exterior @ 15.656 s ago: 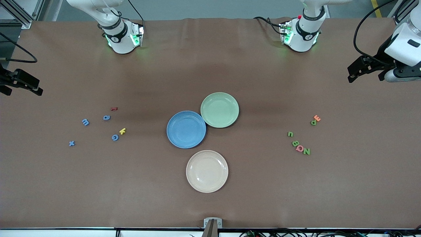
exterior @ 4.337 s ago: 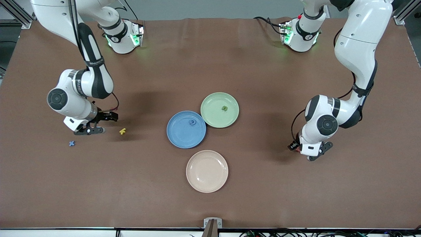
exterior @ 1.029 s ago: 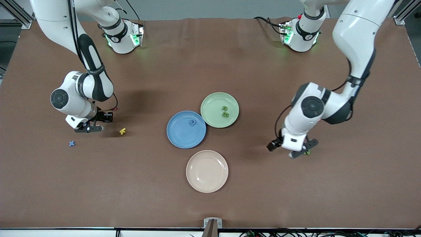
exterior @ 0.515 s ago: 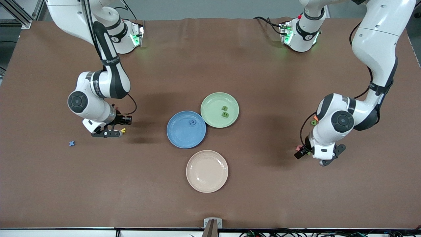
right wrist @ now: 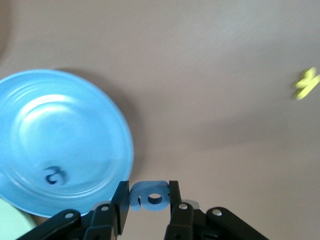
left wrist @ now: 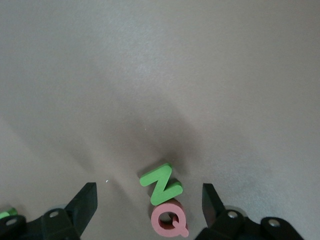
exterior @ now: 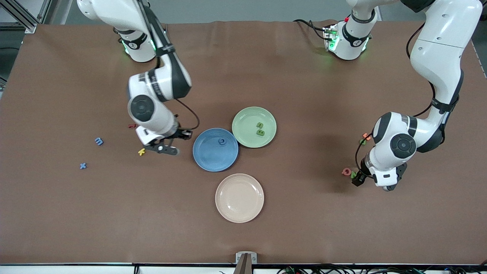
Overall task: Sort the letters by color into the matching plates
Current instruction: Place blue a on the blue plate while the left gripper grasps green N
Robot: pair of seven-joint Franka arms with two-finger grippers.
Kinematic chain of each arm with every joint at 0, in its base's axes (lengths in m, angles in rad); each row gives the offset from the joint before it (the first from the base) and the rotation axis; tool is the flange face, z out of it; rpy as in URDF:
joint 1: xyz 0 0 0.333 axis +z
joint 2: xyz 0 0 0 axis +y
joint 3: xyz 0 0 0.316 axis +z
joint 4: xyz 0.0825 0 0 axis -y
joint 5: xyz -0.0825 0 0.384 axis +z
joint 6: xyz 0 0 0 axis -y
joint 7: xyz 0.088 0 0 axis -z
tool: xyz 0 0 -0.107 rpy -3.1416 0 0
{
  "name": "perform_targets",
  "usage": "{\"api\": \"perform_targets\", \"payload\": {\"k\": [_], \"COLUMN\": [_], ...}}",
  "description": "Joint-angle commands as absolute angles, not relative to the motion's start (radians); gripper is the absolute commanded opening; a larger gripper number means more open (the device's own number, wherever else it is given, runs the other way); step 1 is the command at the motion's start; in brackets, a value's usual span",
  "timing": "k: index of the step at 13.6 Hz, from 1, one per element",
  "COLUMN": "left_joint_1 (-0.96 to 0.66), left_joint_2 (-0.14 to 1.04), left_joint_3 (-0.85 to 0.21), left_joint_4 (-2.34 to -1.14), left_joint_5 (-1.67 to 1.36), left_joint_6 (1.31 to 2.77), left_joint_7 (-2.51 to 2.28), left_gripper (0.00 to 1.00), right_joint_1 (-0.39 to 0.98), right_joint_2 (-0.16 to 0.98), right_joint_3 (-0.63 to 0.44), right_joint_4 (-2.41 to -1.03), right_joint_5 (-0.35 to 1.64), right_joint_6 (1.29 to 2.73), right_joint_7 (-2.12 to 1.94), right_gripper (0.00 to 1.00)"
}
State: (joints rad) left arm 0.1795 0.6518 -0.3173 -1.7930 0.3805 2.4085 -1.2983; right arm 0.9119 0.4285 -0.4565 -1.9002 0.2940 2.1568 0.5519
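Note:
My right gripper (exterior: pixel 167 149) is shut on a blue letter (right wrist: pixel 150 196) and holds it above the table beside the blue plate (exterior: pixel 207 156). One blue letter (exterior: pixel 222 141) lies in that plate. The pale green plate (exterior: pixel 245 131) holds two green letters (exterior: pixel 259 125). My left gripper (exterior: pixel 372 183) is open and low over a green N (left wrist: pixel 161 183), which touches a pink Q (left wrist: pixel 170 223). The N lies between the open jaws in the left wrist view. Blue letters m (exterior: pixel 99 141) and x (exterior: pixel 83 165) lie at the right arm's end. Another green letter (exterior: pixel 362 141) lies by the left arm.
A cream plate (exterior: pixel 239 198) sits nearer the front camera than the blue plate. A yellow k (exterior: pixel 141 152) lies beside my right gripper, with a red letter (exterior: pixel 132 125) farther back. An orange letter (exterior: pixel 366 135) touches the green one by the left arm.
My right gripper has carried the blue letter from the letter cluster toward the blue plate. My left gripper has come down a long way and now shows the pink Q and green N beside it.

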Motion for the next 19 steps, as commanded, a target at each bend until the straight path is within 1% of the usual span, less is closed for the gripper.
{"api": "perform_targets", "payload": {"k": [1, 3, 6, 8, 9, 11, 12, 13, 14, 16, 17, 18, 19], "left_joint_1": [0.175, 0.173, 0.172, 0.173, 0.173, 0.164, 0.164, 0.163, 0.161, 0.166, 0.166, 0.166, 0.164], "left_joint_2": [0.664, 0.675, 0.696, 0.701, 0.706, 0.707, 0.712, 0.713, 0.715, 0.715, 0.716, 0.716, 0.715], "left_joint_3": [-0.304, -0.302, -0.304, -0.304, -0.304, -0.304, -0.304, -0.304, -0.304, -0.304, -0.302, -0.304, -0.304], "left_joint_4": [-1.775, -1.772, -1.747, -1.746, -1.746, -1.746, -1.746, -1.746, -1.746, -1.746, -1.746, -1.746, -1.746], "left_joint_5": [0.397, 0.396, 0.396, 0.396, 0.396, 0.393, 0.397, 0.399, 0.399, 0.4, 0.4, 0.4, 0.4], "left_joint_6": [2.404, 2.405, 2.405, 2.405, 2.405, 2.405, 2.405, 2.405, 2.405, 2.405, 2.405, 2.405, 2.405], "left_joint_7": [-1.386, -1.433, -1.502, -1.517, -1.52, -1.541, -1.551, -1.549, -1.539, -1.529, -1.519, -1.508, -1.503], "left_gripper": [0.85, 0.82, 0.78, 0.75, 0.72, 0.69, 0.65, 0.6, 0.53, 0.32, 0.23, 0.14, 0.03], "right_joint_1": [0.948, 0.951, 0.951, 0.951, 0.951, 0.95, 0.951, 0.951, 0.951, 0.948, 0.942, 0.94, 0.939], "right_joint_2": [0.549, 0.593, 0.633, 0.644, 0.649, 0.653, 0.655, 0.66, 0.663, 0.669, 0.669, 0.669, 0.669], "right_joint_3": [-0.465, -0.434, -0.394, -0.384, -0.377, -0.367, -0.365, -0.364, -0.364, -0.364, -0.364, -0.364, -0.364], "right_joint_4": [-1.789, -1.753, -1.75, -1.75, -1.75, -1.75, -1.75, -1.75, -1.75, -1.752, -1.752, -1.752, -1.752], "right_joint_5": [0.311, 0.313, 0.313, 0.313, 0.313, 0.354, 0.365, 0.367, 0.367, 0.365, 0.365, 0.365, 0.365], "right_joint_6": [2.152, 2.169, 2.246, 2.267, 2.273, 2.283, 2.283, 2.283, 2.284, 2.289, 2.287, 2.287, 2.287], "right_joint_7": [0.658, 0.701, 0.745, 0.758, 0.758, 0.756, 0.756, 0.756, 0.756, 0.752, 0.747, 0.746, 0.746], "right_gripper": [0.22, 0.22, 0.22, 0.22, 0.22, 0.22, 0.23, 0.23, 0.23, 0.24, 0.25, 0.28, 0.36]}}
